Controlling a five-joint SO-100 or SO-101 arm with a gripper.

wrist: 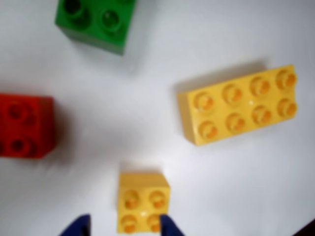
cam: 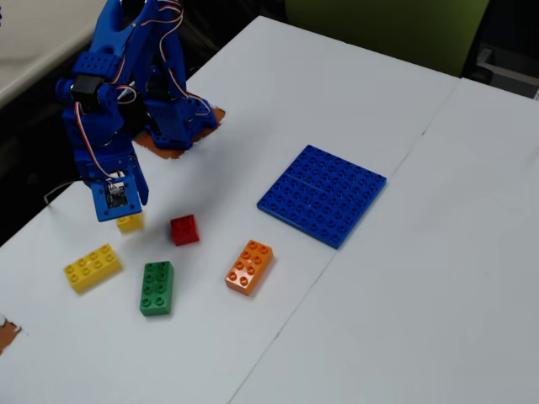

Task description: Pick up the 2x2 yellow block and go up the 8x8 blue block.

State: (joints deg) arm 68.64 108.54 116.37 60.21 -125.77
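The 2x2 yellow block (wrist: 143, 202) lies on the white table at the bottom of the wrist view. It sits between my two blue fingertips, close against the right one and with a gap to the left one. My gripper (wrist: 124, 227) is open and holds nothing. In the fixed view the gripper (cam: 116, 210) hangs low over the same block (cam: 131, 223), which is partly hidden behind it. The 8x8 blue block (cam: 322, 194) lies flat and bare to the right in the fixed view, far from the gripper; it is out of the wrist view.
A red 2x2 brick (wrist: 22, 126) (cam: 184, 229), a long yellow eight-stud brick (wrist: 241, 104) (cam: 92, 268) and a green brick (wrist: 96, 22) (cam: 157, 288) lie around the gripper. An orange brick (cam: 249, 266) lies further right. The arm's base (cam: 173, 109) stands at the back left.
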